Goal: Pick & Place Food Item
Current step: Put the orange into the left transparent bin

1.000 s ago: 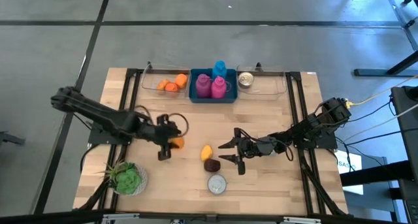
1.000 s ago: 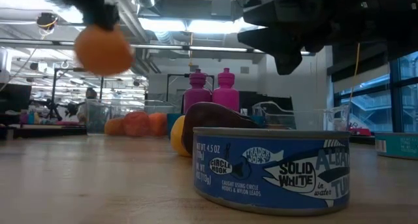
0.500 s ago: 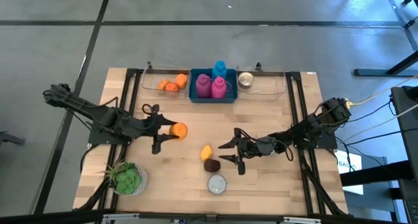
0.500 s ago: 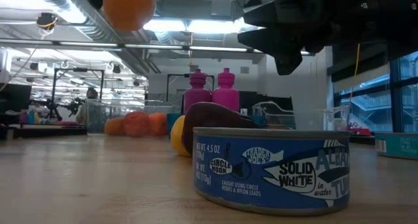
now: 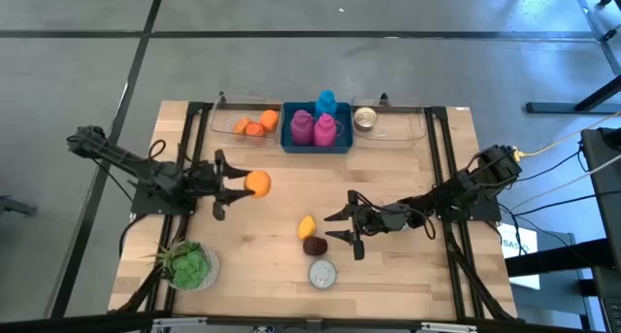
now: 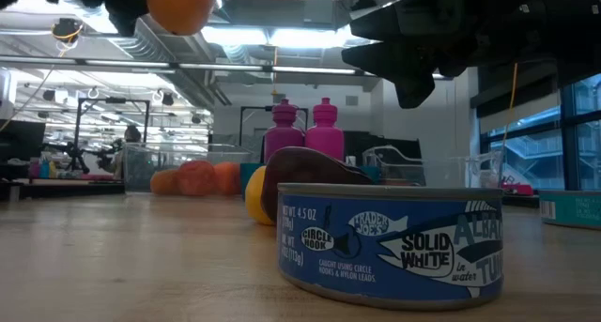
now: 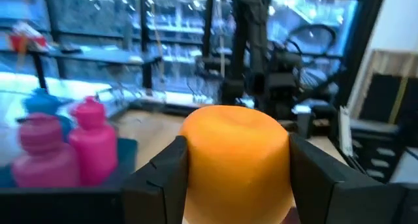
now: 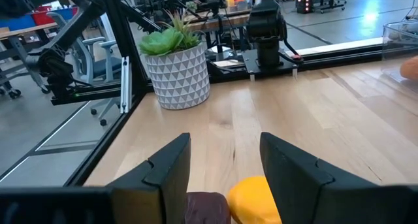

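- Wooden table point(image 5: 408, 168): fills the centre of the high view and bears all the items listed below.
- Left arm: reaches in from 9 o'clock. The left gripper point(image 5: 236, 183) is clamped on an orange fruit point(image 5: 257, 183); the left wrist view shows a dark finger point(image 7: 163, 178) pressed against each side of the fruit. In the low view the fruit hangs high above the tabletop, so it is held in the air, left of the table's centre.
- Right arm: reaches in from 3 o'clock. The right gripper point(image 5: 342, 227) hovers with its fingers spread and nothing between them, just to the 3 o'clock side of the two loose food pieces.
- Blue bin point(image 5: 316, 142): at 12 o'clock, holding two pink bottles point(image 5: 312, 128) and one blue bottle point(image 5: 326, 102).
- Clear tray point(image 5: 229, 124): at about 11 o'clock, just beside the blue bin, holding several orange fruits point(image 5: 254, 125).
- Second clear tray point(image 5: 400, 125): at about 1 o'clock, on the bin's other side, with a small metal can point(image 5: 365, 118) in it.
- Potted succulent point(image 5: 189, 264): at 7 o'clock, in a white patterned pot.
- Tuna can point(image 5: 322, 273): at 6 o'clock, standing upright; blue label readable in the low view.
- Yellow food piece point(image 5: 307, 225): near the centre, toward 6 o'clock.
- Dark purple food piece point(image 5: 314, 245): between the yellow piece and the tuna can, just beside the yellow piece.
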